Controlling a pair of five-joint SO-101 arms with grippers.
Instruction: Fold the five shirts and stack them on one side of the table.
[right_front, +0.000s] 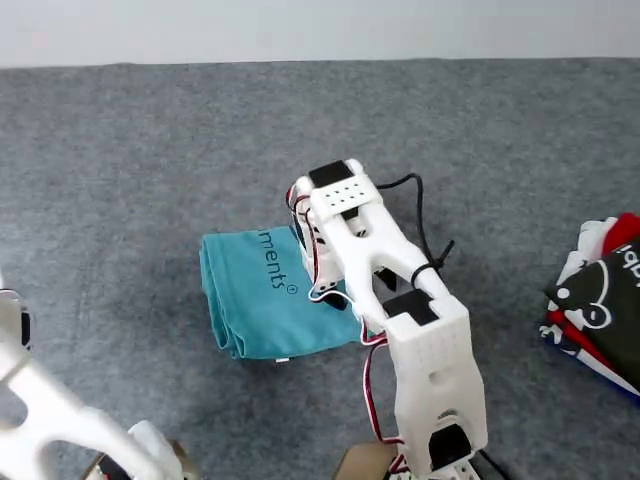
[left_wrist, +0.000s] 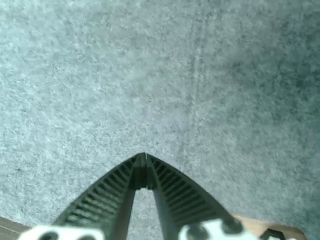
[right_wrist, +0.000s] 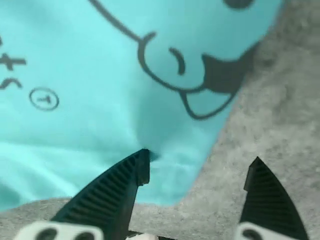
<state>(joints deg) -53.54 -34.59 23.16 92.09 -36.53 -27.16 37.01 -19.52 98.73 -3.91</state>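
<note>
One teal shirt (right_front: 262, 300) centred | your right pincer (right_wrist: 200, 159) spread over it | left pincer (left_wrist: 145, 160) pressed together | shirt pile (right_front: 600, 295) at 3 o'clock

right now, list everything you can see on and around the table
teal shirt: one, teal with dark print, folded, mid-table
shirt pile: one pile, number of shirts unclear, black, red, white and blue, at the high view's right edge
table: one, grey felt-like surface, under everything
right gripper: one, black fingers on a white arm, open, one fingertip on the teal shirt near its edge, the other over bare table
left gripper: one, black fingers, shut, above bare table
</note>
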